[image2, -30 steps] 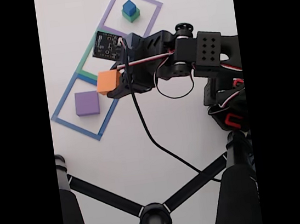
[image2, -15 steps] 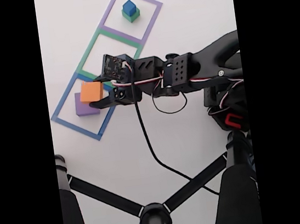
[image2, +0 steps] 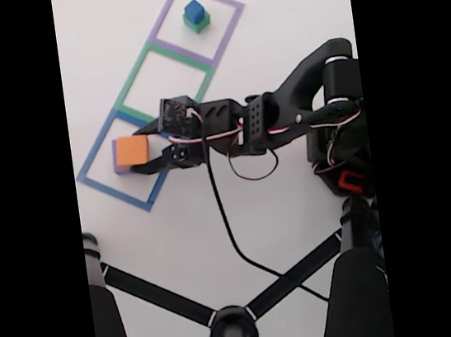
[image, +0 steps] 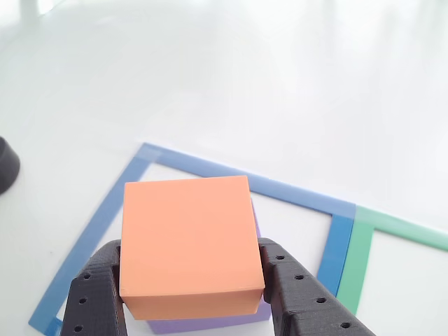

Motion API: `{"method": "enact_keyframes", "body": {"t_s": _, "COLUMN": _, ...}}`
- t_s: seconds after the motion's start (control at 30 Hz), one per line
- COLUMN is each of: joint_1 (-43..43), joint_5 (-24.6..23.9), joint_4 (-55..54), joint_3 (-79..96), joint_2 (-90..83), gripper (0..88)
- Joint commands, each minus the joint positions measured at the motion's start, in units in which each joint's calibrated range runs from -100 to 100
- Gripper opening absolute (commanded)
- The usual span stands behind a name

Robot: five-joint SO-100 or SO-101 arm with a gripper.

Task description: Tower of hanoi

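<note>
My gripper (image: 192, 280) (image2: 136, 151) is shut on the orange block (image: 187, 241) (image2: 132, 151), one black finger on each side. The orange block sits right over the purple block (image: 210, 323) (image2: 116, 161), whose edge peeks out underneath it; whether they touch I cannot tell. Both are inside the blue tape square (image: 210, 168) (image2: 102, 180). In the fixed view the small blue cube (image2: 193, 10) rests on the green block (image2: 197, 24) inside the purple tape square (image2: 225, 6) at the top.
A green tape square (image2: 142, 71) (image: 364, 252) lies bare between the other two. The arm's body (image2: 336, 121) and its cable (image2: 228, 218) fill the right side. Black tripod legs (image2: 228, 318) cross the bottom. A dark round object (image: 5, 164) sits at the left edge.
The gripper carried the orange block leftward and down from the edge of the green square until it sat over the purple block in the blue square. The arm stretched out lower.
</note>
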Motion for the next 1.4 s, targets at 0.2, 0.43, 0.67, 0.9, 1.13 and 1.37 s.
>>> {"method": "enact_keyframes", "body": {"t_s": 0.2, "joint_1": 0.6, "joint_5": 0.4, "joint_4": -6.2, "joint_3": -4.5, "joint_2": 6.0, "gripper": 11.7}}
{"method": "enact_keyframes", "body": {"t_s": 0.43, "joint_1": 0.6, "joint_5": 0.4, "joint_4": -6.8, "joint_3": -6.3, "joint_2": 8.1, "gripper": 11.8}}
{"method": "enact_keyframes", "body": {"t_s": 0.67, "joint_1": 0.4, "joint_5": 0.4, "joint_4": -8.0, "joint_3": -7.2, "joint_2": 9.8, "gripper": 12.4}}
{"method": "enact_keyframes", "body": {"t_s": 0.9, "joint_1": 1.1, "joint_5": 0.4, "joint_4": -8.3, "joint_3": -7.7, "joint_2": 10.8, "gripper": 15.9}}
{"method": "enact_keyframes", "body": {"t_s": 1.13, "joint_1": 1.8, "joint_5": 0.4, "joint_4": -9.9, "joint_3": -6.8, "joint_2": 11.2, "gripper": 24.5}}
{"method": "enact_keyframes", "body": {"t_s": 1.37, "joint_1": 1.7, "joint_5": 0.4, "joint_4": -10.5, "joint_3": -6.9, "joint_2": 10.7, "gripper": 31.7}}
